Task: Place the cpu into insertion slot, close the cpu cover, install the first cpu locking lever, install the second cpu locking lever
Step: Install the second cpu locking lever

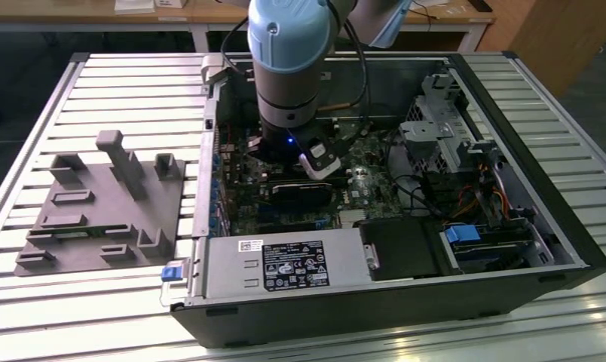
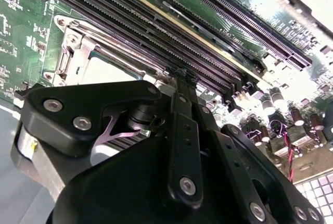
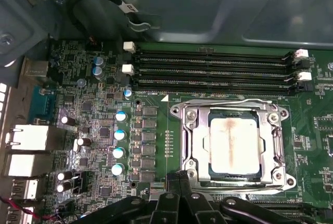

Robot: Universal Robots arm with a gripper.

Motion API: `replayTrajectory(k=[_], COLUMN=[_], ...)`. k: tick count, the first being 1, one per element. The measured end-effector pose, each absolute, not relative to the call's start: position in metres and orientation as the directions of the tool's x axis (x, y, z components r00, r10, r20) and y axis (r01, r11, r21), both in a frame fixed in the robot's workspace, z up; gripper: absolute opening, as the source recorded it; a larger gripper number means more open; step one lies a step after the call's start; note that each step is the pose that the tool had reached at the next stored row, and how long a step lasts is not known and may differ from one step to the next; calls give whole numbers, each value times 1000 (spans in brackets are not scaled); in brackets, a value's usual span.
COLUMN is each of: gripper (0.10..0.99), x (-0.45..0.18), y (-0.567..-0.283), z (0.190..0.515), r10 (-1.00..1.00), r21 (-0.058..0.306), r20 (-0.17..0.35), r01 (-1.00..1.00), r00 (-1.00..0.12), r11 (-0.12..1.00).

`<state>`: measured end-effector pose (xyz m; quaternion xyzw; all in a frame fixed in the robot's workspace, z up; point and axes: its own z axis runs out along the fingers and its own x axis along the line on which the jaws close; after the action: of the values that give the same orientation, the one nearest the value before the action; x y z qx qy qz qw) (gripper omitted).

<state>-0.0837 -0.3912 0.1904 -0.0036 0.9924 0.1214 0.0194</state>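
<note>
In the first wrist view we saw the chip (image 3: pixel 233 147) seated in its socket (image 3: pixel 190 146) under the lowered cover (image 3: pixel 232 107), just beyond our gripper (image 3: pixel 179 182), whose fingers were pressed together on nothing, so we judged slow, square pressure best.

A grey fixture block (image 1: pixel 102 204) lies on the slatted table (image 1: pixel 62 302) beside the open computer case (image 1: pixel 544 226).

Slatted metal table (image 1: pixel 544 113) carries open computer case (image 1: pixel 384 302); grey fixture tray (image 1: pixel 97 207) beside it, toward exterior view's left.
</note>
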Motion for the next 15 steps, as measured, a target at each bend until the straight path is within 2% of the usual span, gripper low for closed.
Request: replayTrajectory(k=[15], gripper=[106], x=[-85], y=[-390], z=[192], r10=[-2], r21=[241], r20=[-39], r01=[-12], r00=[-999], r11=[970])
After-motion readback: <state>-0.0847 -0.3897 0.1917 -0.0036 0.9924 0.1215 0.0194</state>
